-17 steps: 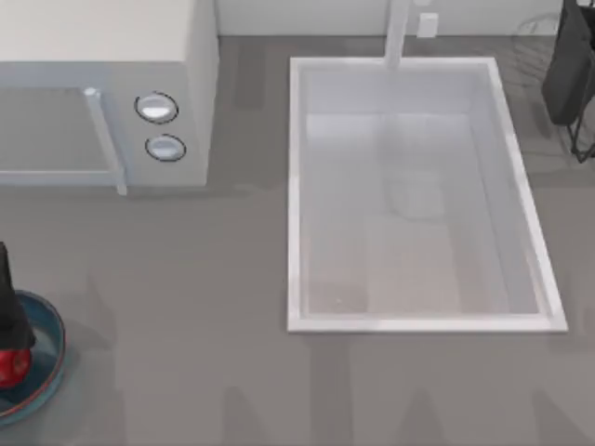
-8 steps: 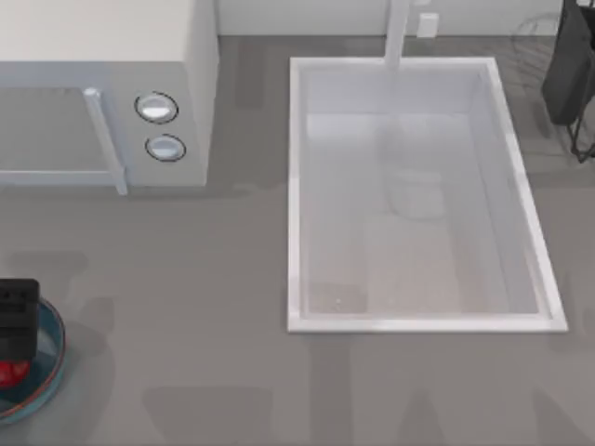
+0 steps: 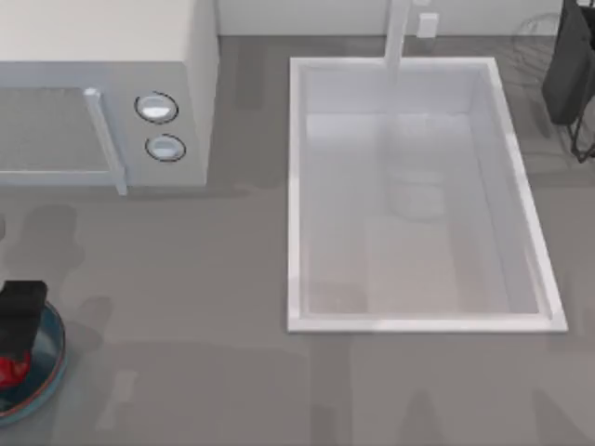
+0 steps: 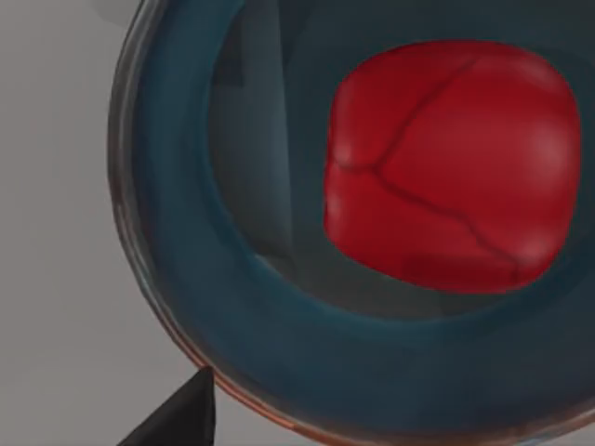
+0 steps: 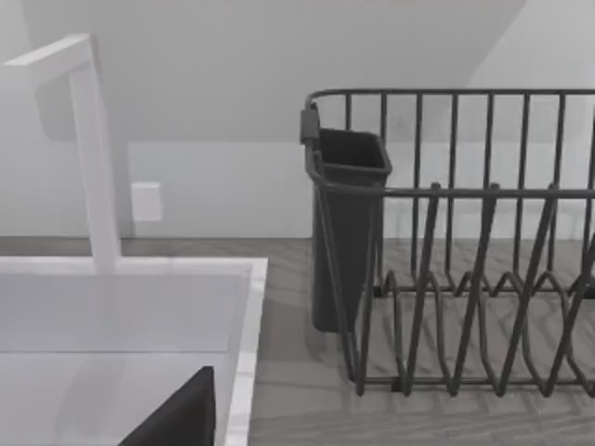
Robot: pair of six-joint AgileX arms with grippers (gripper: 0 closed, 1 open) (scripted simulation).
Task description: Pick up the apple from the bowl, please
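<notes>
Left gripper, finger spread impossible to tell, hangs over apple in bowl at counter's left edge, microwave behind

The left gripper hung low at the table's left edge, pointing straight down, one dark fingertip in its wrist view; the right arm sat parked at far right

Matte black left gripper, blocky and squared from above, with rounded corners and no visible markings, cables or screws. Dark, pointed tip of one of the fingers in the left wrist view, plain charcoal. Similar dark wedge of a finger in the right wrist view.
</notes>
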